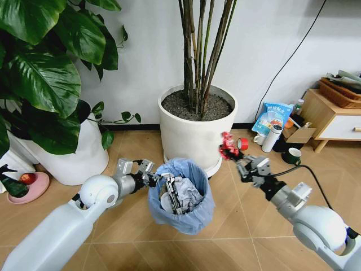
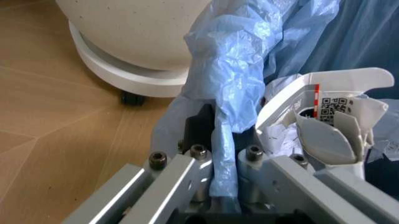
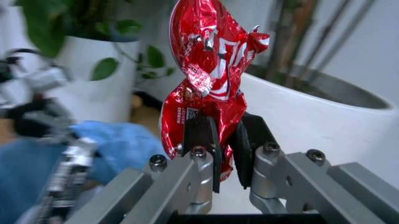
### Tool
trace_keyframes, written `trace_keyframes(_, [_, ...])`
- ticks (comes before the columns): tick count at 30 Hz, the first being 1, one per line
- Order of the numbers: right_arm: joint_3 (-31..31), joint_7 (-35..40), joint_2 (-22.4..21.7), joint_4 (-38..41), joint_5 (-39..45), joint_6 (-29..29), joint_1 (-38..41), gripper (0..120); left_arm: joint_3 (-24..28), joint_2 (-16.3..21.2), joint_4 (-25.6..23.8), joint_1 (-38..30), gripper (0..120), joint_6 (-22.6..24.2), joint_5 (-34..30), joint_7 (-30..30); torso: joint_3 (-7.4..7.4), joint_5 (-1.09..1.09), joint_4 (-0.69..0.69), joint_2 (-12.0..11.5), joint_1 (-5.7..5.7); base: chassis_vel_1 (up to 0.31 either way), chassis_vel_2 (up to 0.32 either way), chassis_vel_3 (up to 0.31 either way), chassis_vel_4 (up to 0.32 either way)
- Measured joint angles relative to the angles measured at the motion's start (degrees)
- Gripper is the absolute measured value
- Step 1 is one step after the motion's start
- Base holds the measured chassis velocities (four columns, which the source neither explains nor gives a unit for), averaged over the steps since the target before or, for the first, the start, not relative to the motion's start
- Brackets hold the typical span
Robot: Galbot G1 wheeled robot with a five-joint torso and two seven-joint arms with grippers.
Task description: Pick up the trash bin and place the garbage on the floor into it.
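Trash bin: the trash bin (image 1: 181,197) is held above the floor (image 1: 248,214), just in front of the large white plant pot (image 1: 194,132); its blue liner bag (image 2: 237,93) is folded over the rim.
Left gripper: the left gripper (image 1: 163,182) is seen clamped on the bin's left rim, liner pinched between the closed fingers (image 2: 201,161).
Bin contents: crumpled white paper (image 1: 189,195) and a torn white carton with a QR label (image 2: 330,112) are seen inside.
Right gripper: the right gripper (image 1: 232,153) is raised just beside the bin's rim, on the robot's right, closed on a crumpled red can (image 3: 209,79).
Open room: bare floor is seen in front of the bin and to either side of it.
Obstructions: the large pot and its wheeled base (image 2: 124,77) stand directly behind the bin; a second white pot (image 1: 79,152) with broad leaves stands to the left.
Surroundings: a red tape roll (image 1: 243,143), a blue-white packet (image 1: 272,117), a white cylinder (image 1: 271,138) and a green mug (image 1: 291,156) lie by a low wooden cabinet (image 1: 333,116).
Hidden: the bin's dark body is largely covered by the liner; its base cannot be made out.
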Motion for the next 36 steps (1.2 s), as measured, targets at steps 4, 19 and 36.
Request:
trace_keyframes(4, [-3.0,0.0,-2.8,0.9,1.3,-0.6,2.0,5,0.3,-0.2,0.4,-0.6,0,0.0,-0.7,-0.4,0.0,0.02,0.0,0.0,0.0,0.0,0.0,0.0,0.0])
trace_keyframes(19, [-22.4,-3.4,-8.8,1.3,6.4,-1.9,19.1,5,5.2,-2.9,5.4,-6.9,0,0.0,-3.6,-1.1,0.0,0.02,-0.02,0.0,0.0,0.0,0.0,0.0,0.0])
trace_keyframes(36, [-32.2,-3.3,-5.7,-3.4,6.1,-2.9,25.6,61,5.4,-3.1,6.1,-7.7,0,0.0,-3.7,-0.9,-0.01,0.01,-0.02,0.0,0.0,0.0,0.0,0.0,0.0])
